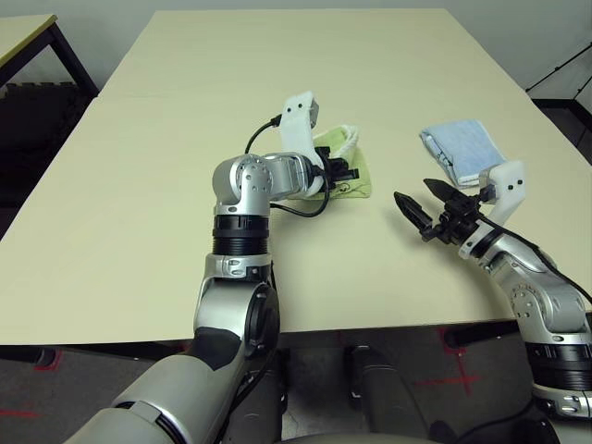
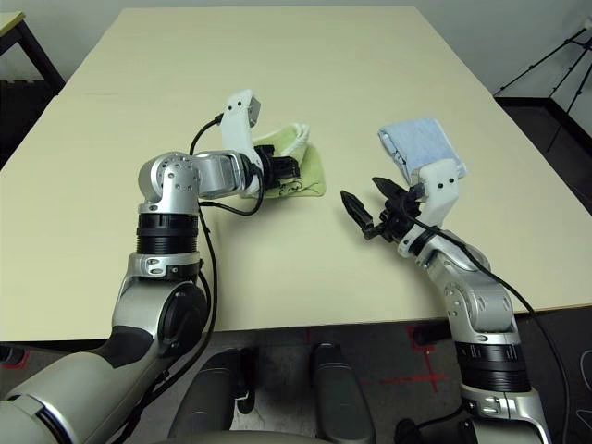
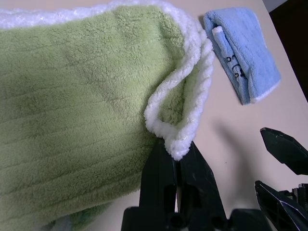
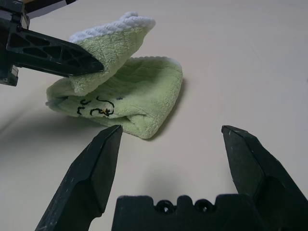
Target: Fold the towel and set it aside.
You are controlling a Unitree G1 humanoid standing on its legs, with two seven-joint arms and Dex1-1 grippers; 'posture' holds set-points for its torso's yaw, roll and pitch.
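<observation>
Mid-fold: left gripper (image 3: 175, 159) clamped on the white-edged corner of the light green terry towel (image 1: 356, 171), mid-table beside a folded light blue cloth (image 1: 462, 150). Right gripper (image 4: 168, 144) spread wide, empty. Next, probably: lay the flap flat, release.

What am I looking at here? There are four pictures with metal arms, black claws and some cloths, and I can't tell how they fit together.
It is a humanoid robot with two silver arms, working at a pale table. The two wide pictures come from cameras in its head, looking down over its own arms. The two close-ups come from cameras on its wrists, each looking along that arm's two black fingers.

On the table lie a green towel, already folded over, and, apart from it, a smaller folded blue cloth.

The left gripper is shut on the towel's white edge and lifts one layer of it. The right gripper is open and holds nothing; it hangs just above the table, pointing toward the towel without touching it.
</observation>
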